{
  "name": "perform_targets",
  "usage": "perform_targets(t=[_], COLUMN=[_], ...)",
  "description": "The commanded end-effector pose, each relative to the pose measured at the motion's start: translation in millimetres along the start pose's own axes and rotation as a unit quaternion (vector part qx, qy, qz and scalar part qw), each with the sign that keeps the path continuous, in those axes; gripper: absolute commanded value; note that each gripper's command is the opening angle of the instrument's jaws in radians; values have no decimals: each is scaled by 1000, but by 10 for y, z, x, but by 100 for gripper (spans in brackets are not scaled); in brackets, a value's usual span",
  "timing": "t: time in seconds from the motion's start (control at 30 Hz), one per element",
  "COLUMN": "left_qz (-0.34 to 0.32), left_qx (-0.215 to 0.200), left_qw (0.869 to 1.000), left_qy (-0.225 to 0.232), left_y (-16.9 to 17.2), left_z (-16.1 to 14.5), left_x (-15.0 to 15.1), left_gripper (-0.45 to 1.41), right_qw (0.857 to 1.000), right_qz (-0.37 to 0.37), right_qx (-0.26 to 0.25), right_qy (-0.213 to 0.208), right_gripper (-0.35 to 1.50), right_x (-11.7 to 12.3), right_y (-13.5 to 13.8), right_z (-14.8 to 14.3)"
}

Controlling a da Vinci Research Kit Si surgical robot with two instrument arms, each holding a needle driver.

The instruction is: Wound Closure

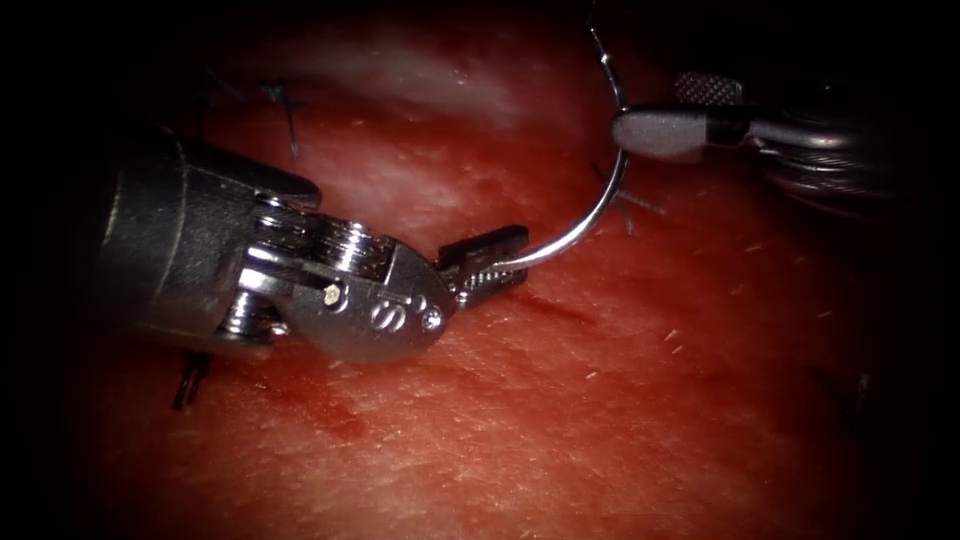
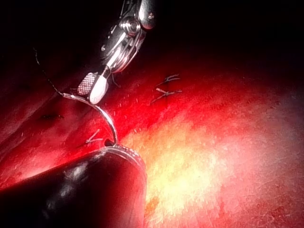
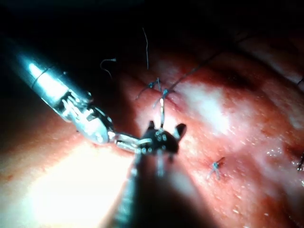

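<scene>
The left arm's steel needle driver [image 1: 490,262] clamps one end of the curved silver needle [image 1: 590,215], lifted clear above the red pork tissue [image 1: 560,420]; the right arm's grey-tipped tool [image 1: 672,120], jaws spread narrowly, straddles the needle's far part; dark thread [image 1: 598,45] trails beyond; knotted dark stitches [image 1: 285,110] sit far left.

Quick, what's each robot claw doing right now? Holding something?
Left tool: shut on one end of the needle, which is above the tissue.
Right tool: open around the needle farther along its curve, near the thread end.
</scene>
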Motion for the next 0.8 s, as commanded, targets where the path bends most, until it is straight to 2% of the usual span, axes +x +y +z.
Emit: perform_targets(t=[0.03, 0.23, 0.47, 0.53, 0.6, 0.63, 0.67, 0.8], left_qz=[-1, 1, 5, 7, 9, 8, 7, 10], left_qx=[0, 0, 0, 0, -1, 0, -1, -1], left_qw=[1000, 1000, 1000, 1000, 1000, 1000, 1000, 1000], left_qy=[0, -2, -4, -5, -3, 1, 2, 3], left_y=[4, 4, 6, 5, 4, 3, 3, 3], left_z=[6, 6, 4, 4, 3, 2, 2, 2], left_x=[3, 2, 6, 7, 8, 9, 9, 9], left_gripper=[-45, -45, -45, -45, -45, -45, -45, -42], right_qw=[1000, 1000, 1000, 999, 998, 993, 992, 992], right_qz=[-3, -19, -30, -41, -58, -114, -128, -125], right_qx=[0, 6, 3, 2, 3, 6, 9, 5], right_qy=[0, -3, -1, 1, 2, 6, 6, 14], right_gripper=[114, 114, 114, 106, 75, -20, -35, -35], right_x=[2, 1, 5, 6, 6, 5, 5, 9], right_y=[-4, -4, -12, -11, -12, -13, -15, -15], right_z=[9, 5, 15, 17, 18, 17, 15, 13])
